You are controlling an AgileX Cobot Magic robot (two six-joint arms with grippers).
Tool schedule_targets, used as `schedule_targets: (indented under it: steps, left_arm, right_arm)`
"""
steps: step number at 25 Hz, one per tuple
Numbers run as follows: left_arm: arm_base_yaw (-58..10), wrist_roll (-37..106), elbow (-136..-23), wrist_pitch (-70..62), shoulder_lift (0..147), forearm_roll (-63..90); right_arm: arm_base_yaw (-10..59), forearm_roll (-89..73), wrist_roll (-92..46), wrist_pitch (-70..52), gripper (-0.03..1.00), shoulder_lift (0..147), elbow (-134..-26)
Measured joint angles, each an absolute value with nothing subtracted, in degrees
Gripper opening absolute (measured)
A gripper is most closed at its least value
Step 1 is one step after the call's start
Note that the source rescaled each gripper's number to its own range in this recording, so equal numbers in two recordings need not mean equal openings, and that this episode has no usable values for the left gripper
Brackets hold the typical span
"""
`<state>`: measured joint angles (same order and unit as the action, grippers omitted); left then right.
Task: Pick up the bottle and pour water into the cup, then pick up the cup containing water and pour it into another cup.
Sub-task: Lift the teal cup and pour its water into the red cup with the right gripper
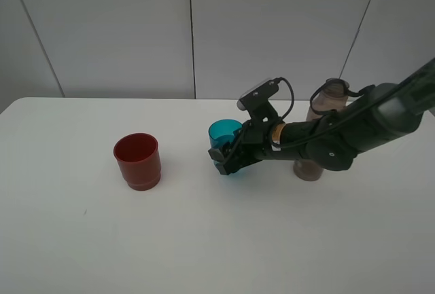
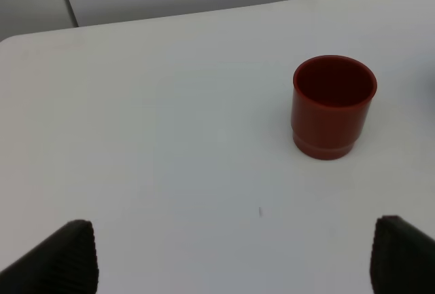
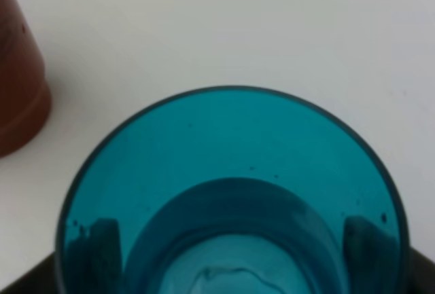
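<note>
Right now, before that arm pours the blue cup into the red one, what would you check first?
1. Grip: the right gripper is clamped on the teal cup from both sides: ok.
2. Water: a little seems to lie at the bottom of the teal cup: ok.
3. Target: the red cup stands upright with its mouth open: ok.
4. Path: nothing stands between the two cups: ok.
5. Clearance: the bottle is free of the right arm: cannot tell, the arm crosses in front of it.
6. Other side: the left gripper is open and away from the red cup: ok.
</note>
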<state>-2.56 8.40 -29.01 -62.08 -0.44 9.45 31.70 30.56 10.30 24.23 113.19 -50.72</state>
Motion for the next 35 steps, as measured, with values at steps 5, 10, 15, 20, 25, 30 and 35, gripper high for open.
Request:
schedule_targets:
  steps: [5, 10, 15, 20, 25, 30, 35]
  left_arm:
    - [-2.6, 8.4, -29.0, -62.1, -0.4, 9.4]
    - [-2.6, 8.4, -29.0, -62.1, -0.4, 9.4]
    - [-2.6, 8.4, -29.0, -62.1, -0.4, 9.4]
    - [-2.6, 8.4, -29.0, -62.1, -0.4, 9.4]
    - [-2.6, 8.4, -29.0, -62.1, -0.4, 9.4]
    - [-2.6, 8.4, -29.0, -62.1, -0.4, 9.4]
    - [-2.6, 8.4, -29.0, -62.1, -0.4, 9.4]
  right_arm:
    - [33.2, 32.2, 10.3, 18.8, 0.09, 113.2, -53.9]
    - [36.2, 32.5, 10.3, 14.6, 0.09, 113.2, -57.6]
    - [38.3, 32.7, 10.3, 10.6, 0.09, 113.2, -60.7]
    - [39.9, 33.4, 10.3, 4.8, 0.09, 113.2, -63.5]
    - [41.5, 35.2, 10.3, 0.5, 0.09, 113.2, -65.4]
    - [43.3, 36.8, 10.3, -3.5, 0.09, 113.1, -68.1]
    - [45.2, 39.6, 10.3, -6.1, 0.09, 113.1, -69.7]
